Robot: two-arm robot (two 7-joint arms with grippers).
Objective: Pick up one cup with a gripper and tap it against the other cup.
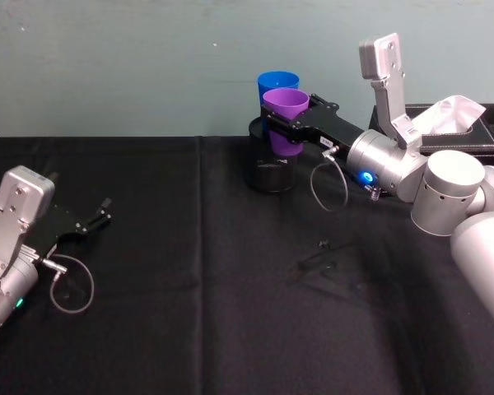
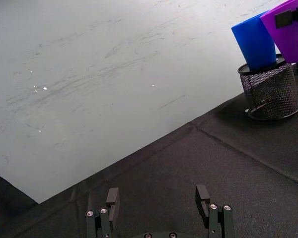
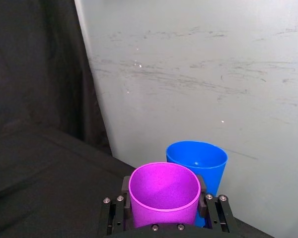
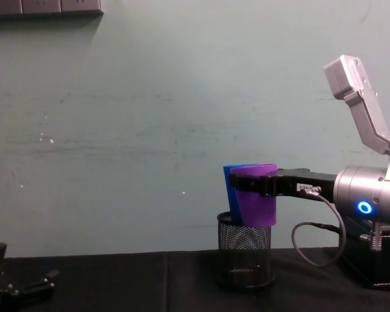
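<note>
Your right pincer (image 1: 281, 125) holds the smooth purple plastic tumbler (image 1: 286, 105) upright, mouth up, airborne in chest view; bright blue plastic tumbler (image 1: 277, 82) at its 11 o'clock.

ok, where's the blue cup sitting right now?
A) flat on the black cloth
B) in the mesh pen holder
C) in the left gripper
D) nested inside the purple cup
B: the blue cup stands base-down in the black mesh pen holder, while the right gripper holds the purple cup up beside it.
</note>
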